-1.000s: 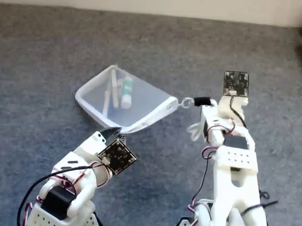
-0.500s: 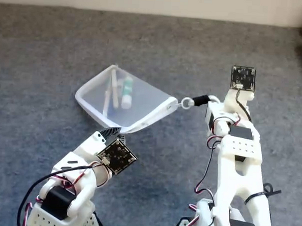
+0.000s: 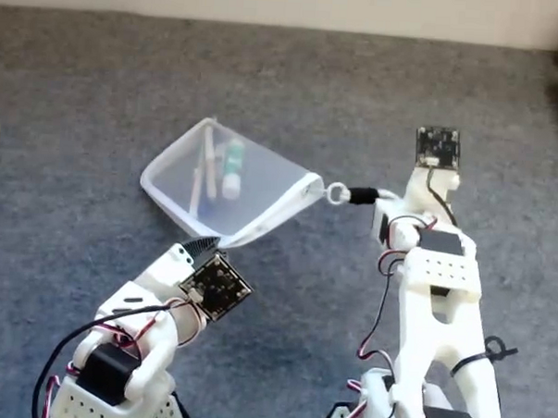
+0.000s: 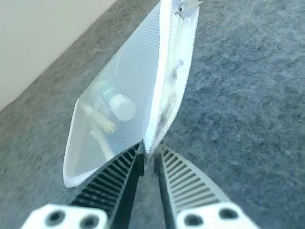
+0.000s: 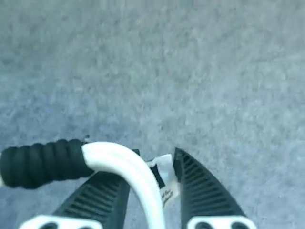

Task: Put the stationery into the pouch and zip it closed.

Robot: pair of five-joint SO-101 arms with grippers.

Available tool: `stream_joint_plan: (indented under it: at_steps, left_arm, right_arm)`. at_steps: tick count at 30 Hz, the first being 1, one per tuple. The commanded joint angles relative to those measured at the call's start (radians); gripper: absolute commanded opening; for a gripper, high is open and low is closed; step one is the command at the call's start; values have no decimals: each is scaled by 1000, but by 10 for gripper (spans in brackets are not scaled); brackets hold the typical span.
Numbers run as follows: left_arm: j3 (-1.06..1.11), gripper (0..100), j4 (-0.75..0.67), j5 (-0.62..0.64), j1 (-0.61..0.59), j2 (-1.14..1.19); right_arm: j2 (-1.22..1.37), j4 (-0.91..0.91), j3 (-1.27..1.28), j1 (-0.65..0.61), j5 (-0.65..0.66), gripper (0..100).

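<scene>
The left gripper (image 3: 206,246) was clamped on one corner of the pouch (image 3: 252,185) in the high view. A pen (image 3: 202,173) and a capped tube (image 3: 232,170) lay inside the pouch. At the pouch's opposite corner, the right gripper (image 3: 370,196) was opening at the zipper pull (image 3: 358,195). The pouch lay on grey carpet (image 3: 99,90).

In the left wrist view, the left gripper (image 4: 147,152) pinched the pouch (image 4: 128,90) by its zipper edge, with the tube (image 4: 116,102) and pen (image 4: 100,121) visible through its clear side.

In the right wrist view, the right gripper (image 5: 156,153) was opening around the white cord of the zipper pull (image 5: 40,163), with a small tag (image 5: 164,183) between its jaws.
</scene>
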Motion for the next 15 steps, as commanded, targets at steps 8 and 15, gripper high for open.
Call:
stream_joint_plan:
  at_steps: [8,15]
  left_arm:
    - [35,158,-3,18,-33,-12]
    - [36,185,-5,46,-56,-12]
  right_arm:
    - [-297,41,24,-113,-6,121]
    - [-394,41,97,-171,-5,121]
